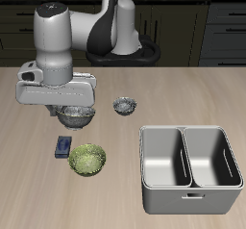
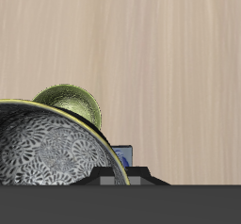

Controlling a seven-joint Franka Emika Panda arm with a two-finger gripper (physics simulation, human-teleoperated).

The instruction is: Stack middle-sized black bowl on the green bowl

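You are carrying the middle-sized black bowl (image 1: 73,113) under the gripper (image 1: 65,102), which is pinching its rim, just behind the green bowl (image 1: 87,160) on the desk (image 1: 183,89). If you are releasing off-centre, it could tip off the green rim — or knock the small blue box (image 1: 64,145) beside it. The dark bowl is showing a shiny, silvery-speckled inside.
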